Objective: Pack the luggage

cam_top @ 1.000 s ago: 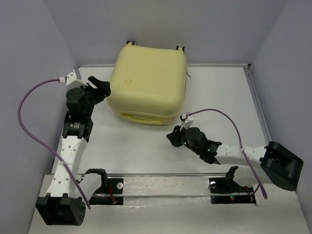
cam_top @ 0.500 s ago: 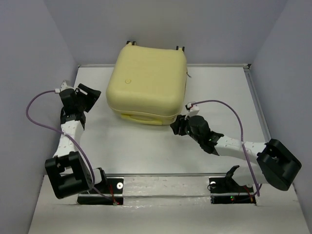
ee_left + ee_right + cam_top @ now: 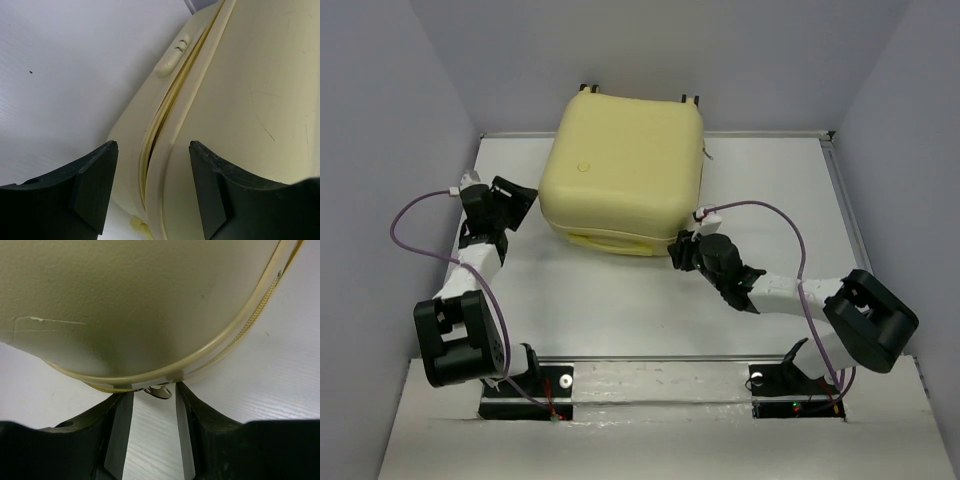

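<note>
The luggage, a pale yellow hard-shell suitcase, lies flat and closed at the back middle of the table, with its wheels toward the far wall. My left gripper is at its left front corner. In the left wrist view it stands open, and the luggage and its zipper seam lie between the fingers. My right gripper is at the front right corner. It is open under the luggage, with a small metal zipper pull hanging between the tips.
The white table has grey walls on three sides. A raised edge runs along the right. A mounting rail with both arm bases runs along the near edge. Purple cables loop beside each arm.
The left arm folded back and its gripper dropped to the luggage's left front corner. The right gripper moved forward to the front right corner and opened around the zipper pull.
</note>
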You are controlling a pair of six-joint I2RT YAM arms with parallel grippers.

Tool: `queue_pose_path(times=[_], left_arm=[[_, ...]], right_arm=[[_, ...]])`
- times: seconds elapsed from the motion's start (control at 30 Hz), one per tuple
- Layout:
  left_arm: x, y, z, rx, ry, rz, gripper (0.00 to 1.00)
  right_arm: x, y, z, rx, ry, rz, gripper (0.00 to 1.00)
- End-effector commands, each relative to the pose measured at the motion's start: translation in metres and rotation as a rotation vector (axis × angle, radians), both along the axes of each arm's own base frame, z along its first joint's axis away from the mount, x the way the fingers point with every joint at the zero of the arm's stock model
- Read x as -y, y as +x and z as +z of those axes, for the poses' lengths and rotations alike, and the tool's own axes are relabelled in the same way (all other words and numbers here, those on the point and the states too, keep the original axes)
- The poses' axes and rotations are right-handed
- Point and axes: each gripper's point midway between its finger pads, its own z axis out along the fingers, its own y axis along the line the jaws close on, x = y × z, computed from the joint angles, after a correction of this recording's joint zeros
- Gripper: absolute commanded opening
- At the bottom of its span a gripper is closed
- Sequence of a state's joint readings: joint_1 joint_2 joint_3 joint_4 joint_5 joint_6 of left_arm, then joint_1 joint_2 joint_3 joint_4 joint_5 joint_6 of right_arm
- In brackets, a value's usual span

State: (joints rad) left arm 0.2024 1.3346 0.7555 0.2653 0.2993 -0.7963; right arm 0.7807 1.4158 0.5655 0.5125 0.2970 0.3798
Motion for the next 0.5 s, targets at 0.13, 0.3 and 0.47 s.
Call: queue_pose_path(times=[0.13, 0.3, 0.47], left_arm=[[0.037, 0.005, -0.003, 0.040, -0.017, -0.067, 0.68], [0.056, -0.003, -0.007, 0.045, 0.001, -0.099, 0.67], [0.094, -0.021, -0.004, 0.080, -0.024, -0.183, 0.67]], right_arm=[[-0.021, 0.030, 0.053, 0.205, 0.114, 0.001, 0.28], [-0.026, 0.023, 0.056, 0.218, 0.141, 0.045, 0.07], [-0.080, -0.019, 0.043, 0.108, 0.019, 0.221, 0.07]])
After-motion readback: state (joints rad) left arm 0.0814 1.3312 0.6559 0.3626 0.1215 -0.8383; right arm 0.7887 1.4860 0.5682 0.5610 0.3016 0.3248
